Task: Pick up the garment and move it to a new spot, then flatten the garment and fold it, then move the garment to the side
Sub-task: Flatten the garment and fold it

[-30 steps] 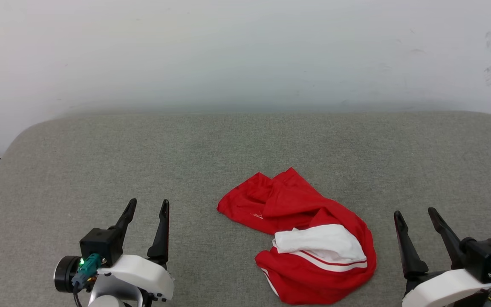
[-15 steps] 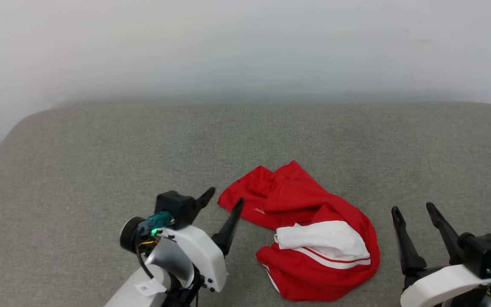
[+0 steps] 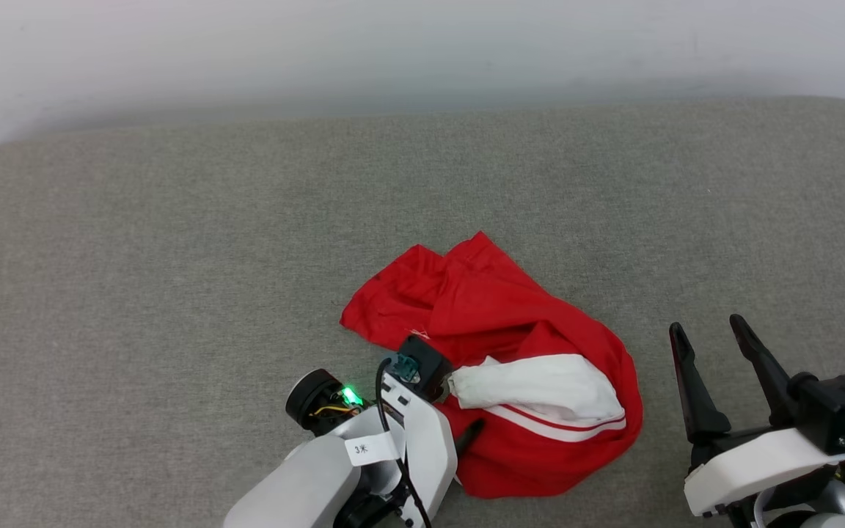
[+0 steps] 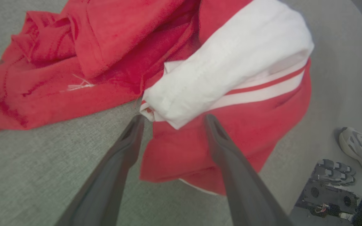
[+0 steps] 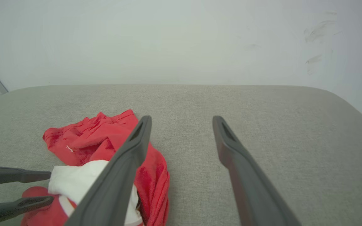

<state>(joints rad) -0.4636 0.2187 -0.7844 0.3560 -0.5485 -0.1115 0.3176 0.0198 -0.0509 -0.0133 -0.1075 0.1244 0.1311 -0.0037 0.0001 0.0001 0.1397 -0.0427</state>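
Left hand (image 4: pixel 173 117): two long, dark, tapered fingers, matte, spread to a moderate gap, nothing clamped. I see the tips straddling the cuff end of the white sleeve (image 4: pixel 225 62). I cannot tell whether they press the cloth.

The sleeve is a soft, thick roll, slightly fuzzy, lying across the heap. Just under it runs a striped band (image 3: pixel 569 433), white-red-white.

Garment (image 3: pixel 496 308): red knit, crumpled into a lumpy mound with deep folds and two pointed flaps at its far end. It sits on the near half of the counter (image 3: pixel 136 257), a little right of the middle.

Right hand (image 3: pixel 706 323): fingers parted wide, empty, over bare counter just right of the garment, not touching it.

The counter has a grey woven cover, fine grain and rounded corners. In the left wrist view a pale grey shoe (image 4: pixel 357 150) shows past the counter's edge.

Beyond: a smooth pale wall (image 3: pixel 422 44), faintly scuffed.
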